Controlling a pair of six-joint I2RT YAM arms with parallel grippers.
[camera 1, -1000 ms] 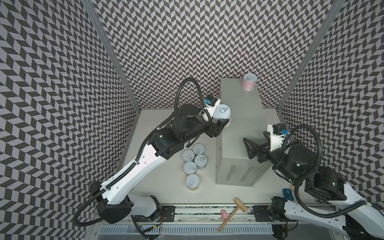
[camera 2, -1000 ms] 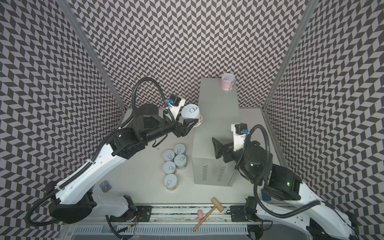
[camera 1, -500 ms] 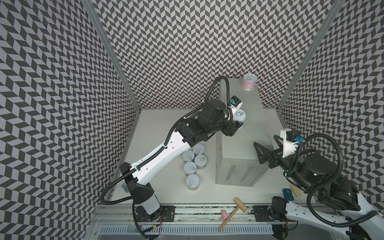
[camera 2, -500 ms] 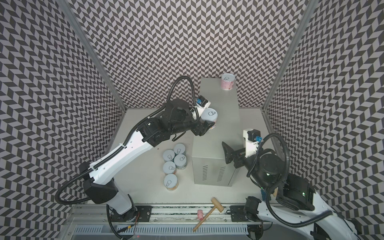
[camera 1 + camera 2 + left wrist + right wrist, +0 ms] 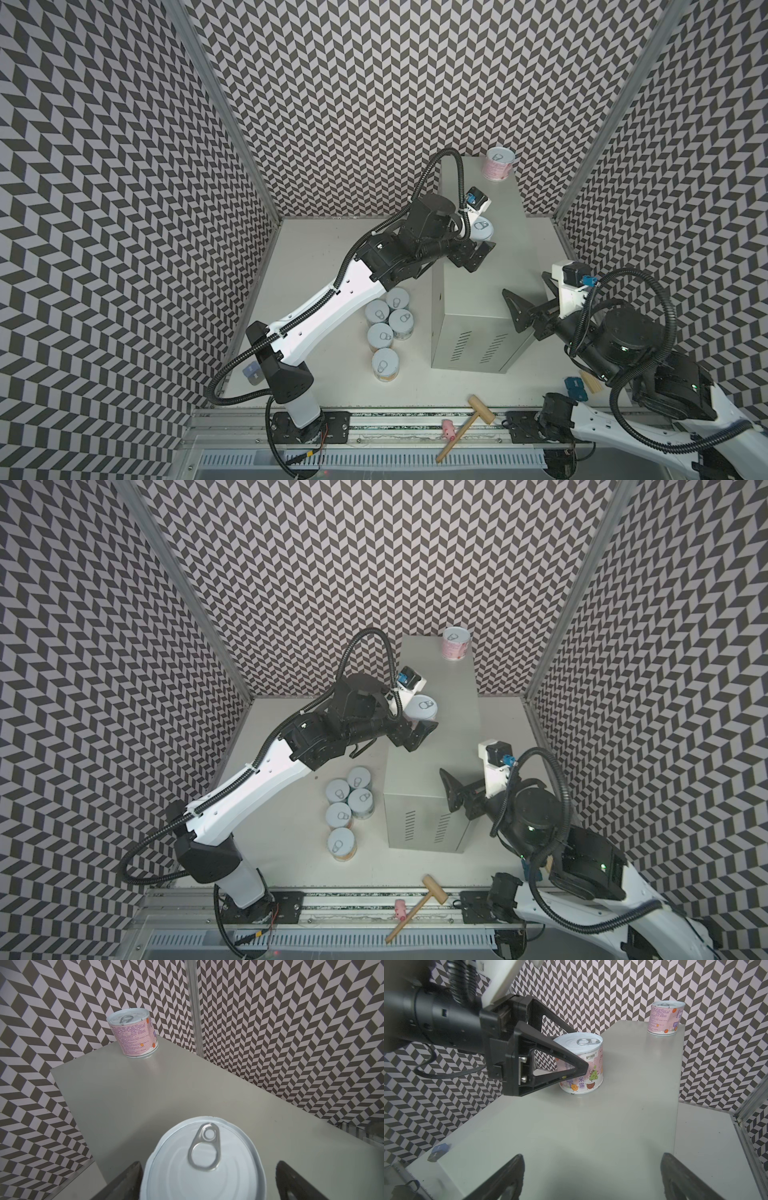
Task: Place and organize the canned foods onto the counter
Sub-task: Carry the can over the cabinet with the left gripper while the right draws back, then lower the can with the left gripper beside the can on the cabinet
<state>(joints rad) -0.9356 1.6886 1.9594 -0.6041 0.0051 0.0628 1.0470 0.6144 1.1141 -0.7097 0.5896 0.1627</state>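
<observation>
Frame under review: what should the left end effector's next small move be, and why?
Probably back the left end effector straight off the can, keeping it level. The can stands upright on the counter, the jaws stand open on either side of it, and five cans wait on the tabletop.

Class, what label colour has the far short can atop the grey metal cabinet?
Pink; the can shows best in left wrist view.

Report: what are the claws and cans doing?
Left gripper open around pink can, standing on counter. Right gripper open, empty, at counter's near end. Second can at far corner; five cans on tabletop. Nothing blocking.
</observation>
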